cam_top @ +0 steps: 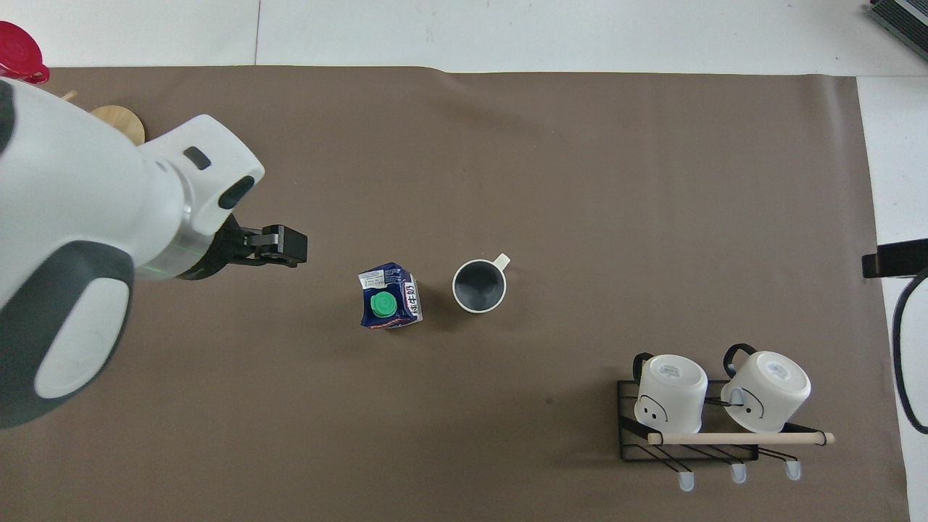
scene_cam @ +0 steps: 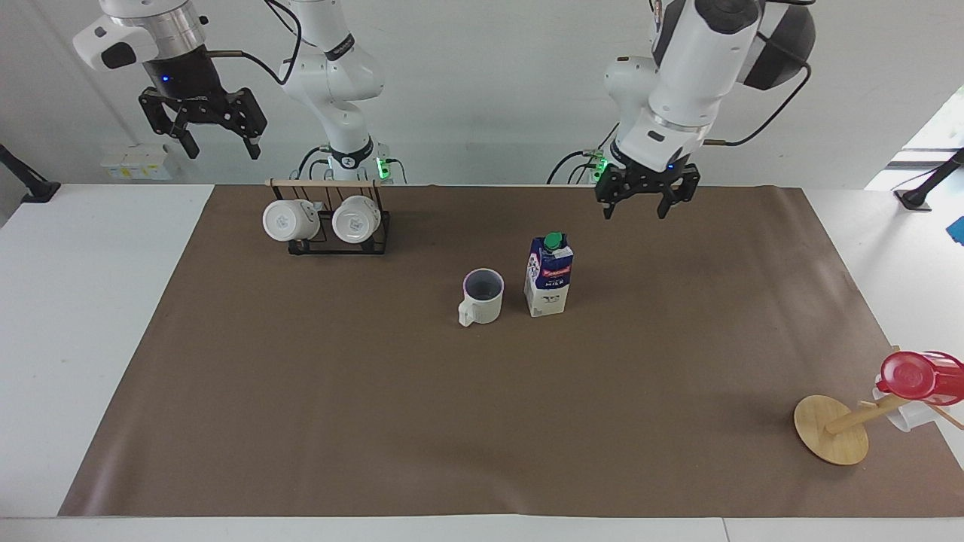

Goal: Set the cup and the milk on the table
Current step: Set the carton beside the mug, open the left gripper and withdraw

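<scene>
Boxy carton [scene_cam: 549, 275] beside round glossy mug [scene_cam: 481, 296].

- In the overhead view the left arm's white housing [cam_top: 80, 217] covers most of the wooden mug tree [cam_top: 119, 122]; only a sliver of its round base shows
- The red cup [cam_top: 20, 59] is cut by that view's edge
- The right gripper [cam_top: 895, 258] shows there only as a dark block at the edge
- The milk carton's label text [scene_cam: 555, 275] is too small to read
</scene>
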You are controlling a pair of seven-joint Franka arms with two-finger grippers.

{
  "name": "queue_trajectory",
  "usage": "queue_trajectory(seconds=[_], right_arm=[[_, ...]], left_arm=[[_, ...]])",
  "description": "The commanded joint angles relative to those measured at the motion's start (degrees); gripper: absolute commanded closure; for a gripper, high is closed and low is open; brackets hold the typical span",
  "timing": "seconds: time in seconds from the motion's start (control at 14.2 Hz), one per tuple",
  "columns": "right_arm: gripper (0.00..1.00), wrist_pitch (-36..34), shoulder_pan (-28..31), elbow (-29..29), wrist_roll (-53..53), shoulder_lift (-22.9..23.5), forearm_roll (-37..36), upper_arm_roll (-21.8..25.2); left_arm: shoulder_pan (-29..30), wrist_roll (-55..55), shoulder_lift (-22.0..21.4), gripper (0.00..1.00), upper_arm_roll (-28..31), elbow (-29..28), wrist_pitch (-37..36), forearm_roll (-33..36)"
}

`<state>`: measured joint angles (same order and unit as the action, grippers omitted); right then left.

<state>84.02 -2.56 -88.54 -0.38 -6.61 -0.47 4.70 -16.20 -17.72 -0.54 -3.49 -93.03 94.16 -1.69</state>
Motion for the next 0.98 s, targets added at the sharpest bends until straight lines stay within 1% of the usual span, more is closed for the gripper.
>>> queue_trajectory(seconds=[0.0,0.14,0.35,0.49,0.7,0.91], right_arm=[[0.0,-0.35,0.71,-0.93,-1.29,-0.07,0.38,-0.39],[0.0,-0.53,0.89,-0.84,-1.55,-0.16,0.47,-0.3],[0.0,0.35,0.8,-0.84,-0.67,-0.07,0.21,-0.3],[0.0,1.93,0.45,-0.84,2.3,0.11,0.12,-0.39],[0.0,1.49,0.27,-1.11,2.85,0.02,0.12,-0.48],[0.0,1.41,0.19,-1.2,2.76,-0.07,0.21,-0.48]], left_arm=[[4.58,4.69,-2.01,0.0,-0.29,0.92,-2.22,0.28],[8.09,8.48,-2.01,0.0,-0.28,2.32,-4.41,0.37],[10.3,9.46,-1.83,0.0,-0.37,5.13,-8.45,0.55],[11.8,9.55,-1.31,0.0,-0.64,7.06,-10.91,0.46],[13.21,9.55,-1.3,0.0,-0.64,7.43,-11.98,1.51],[13.39,12.35,-1.57,0.0,-0.46,7.34,-13.3,2.66]])
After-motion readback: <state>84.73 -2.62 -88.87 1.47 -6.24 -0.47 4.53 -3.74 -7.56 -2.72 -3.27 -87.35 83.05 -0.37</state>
